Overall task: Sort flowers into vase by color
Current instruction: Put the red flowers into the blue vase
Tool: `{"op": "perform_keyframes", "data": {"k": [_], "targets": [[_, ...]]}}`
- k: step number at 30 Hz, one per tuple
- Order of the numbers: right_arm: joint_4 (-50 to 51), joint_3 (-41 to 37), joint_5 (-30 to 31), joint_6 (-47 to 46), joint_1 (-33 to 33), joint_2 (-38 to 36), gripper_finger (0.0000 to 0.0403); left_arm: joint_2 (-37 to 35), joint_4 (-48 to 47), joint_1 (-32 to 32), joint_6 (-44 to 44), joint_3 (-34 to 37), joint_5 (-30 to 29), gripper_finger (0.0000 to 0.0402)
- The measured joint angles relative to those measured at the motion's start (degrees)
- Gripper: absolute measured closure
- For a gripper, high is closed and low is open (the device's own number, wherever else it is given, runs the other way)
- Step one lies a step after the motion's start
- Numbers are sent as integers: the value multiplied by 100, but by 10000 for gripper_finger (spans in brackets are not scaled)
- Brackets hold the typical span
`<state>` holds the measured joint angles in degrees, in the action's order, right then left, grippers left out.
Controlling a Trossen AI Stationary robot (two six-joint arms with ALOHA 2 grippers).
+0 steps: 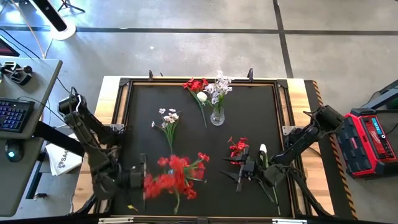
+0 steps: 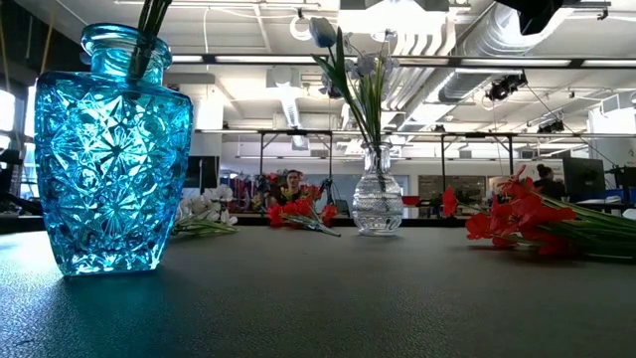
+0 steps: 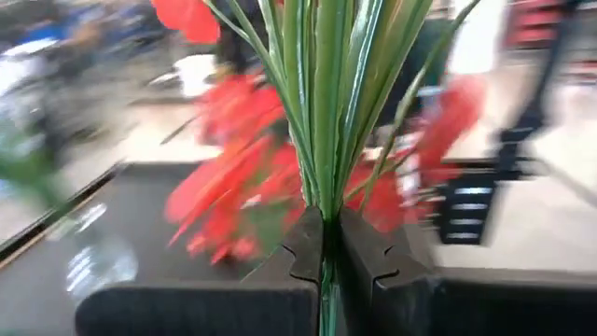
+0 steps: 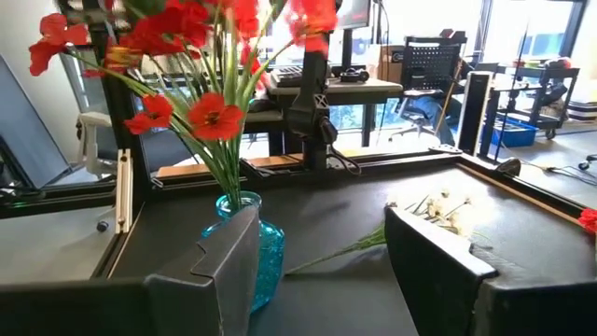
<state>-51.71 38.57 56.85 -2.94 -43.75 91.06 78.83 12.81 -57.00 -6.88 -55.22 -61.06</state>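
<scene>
My left gripper [image 1: 144, 180] [image 3: 324, 219] is near the front edge, shut on a bunch of red flowers [image 1: 175, 177]. The bunch spreads over the blue glass vase [image 2: 109, 149] [image 4: 266, 257] and hides it from above. Green stems [image 2: 147, 30] enter the vase's neck. My right gripper [image 1: 244, 173] [image 4: 322, 252] is open, pointing left at the blue vase from a short way off. A clear vase [image 1: 217, 116] [image 2: 378, 204] holds pale flowers upright. Lying flat are a white sprig [image 1: 166, 119], a red sprig [image 1: 237, 148], a red bloom [image 1: 196, 85] and a white tulip [image 1: 262, 149]. My left gripper pinches a bundle of thin green stems and leaves [image 3: 322, 187] between its two fingers [image 3: 303, 247]. It comes level from the table's left, with the fingers across the stems. The stems stand upright, with red blooms above and beyond. Their lower ends are hidden by the fingers.
A raised black frame [image 1: 124, 99] borders the dark mat. A red case [image 1: 372, 142] sits right of the table and a keyboard desk [image 1: 18, 115] left of it. The white tulip's stem [image 1: 272, 186] runs under my right arm. A person [image 2: 291, 184] shows beyond the far edge.
</scene>
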Motion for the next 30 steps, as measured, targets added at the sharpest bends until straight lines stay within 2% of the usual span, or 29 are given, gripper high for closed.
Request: {"op": "perform_keyframes", "data": {"k": [2, 4, 8, 11, 15, 18, 21, 23, 26, 30], "targets": [[1, 0, -3, 0, -26, -2, 195, 0, 670, -11, 912, 0, 570, 401], [4, 0, -1, 0, -75, -1, 195, -2, 1023, -96, 1691, 0, 859, 401], [14, 0, -6, 36, -181, -1, 195, -2, 1211, -229, 2409, 63, 726, 401], [14, 0, -6, 42, -219, 0, 195, -1, 1893, -183, 2666, 502, 583, 401], [16, 0, -4, 42, -216, -2, 195, -60, 3584, -148, 3209, 1400, 382, 401], [16, 0, -5, 42, -216, -1, 195, -140, 5187, -151, 3624, 2193, 556, 401], [16, 0, -4, 42, -216, 0, 195, -133, 6619, -26, 3662, 3014, 1103, 401], [16, 0, -4, 42, -216, -1, 195, -125, 7244, 152, 3373, 3481, 1654, 401], [16, 0, -4, 36, -216, 0, 195, -120, 7615, 485, 2939, 3914, 2169, 401], [3, 0, -4, 9, -203, 0, 195, -120, 7579, 884, 2710, 4050, 2285, 401]]}}
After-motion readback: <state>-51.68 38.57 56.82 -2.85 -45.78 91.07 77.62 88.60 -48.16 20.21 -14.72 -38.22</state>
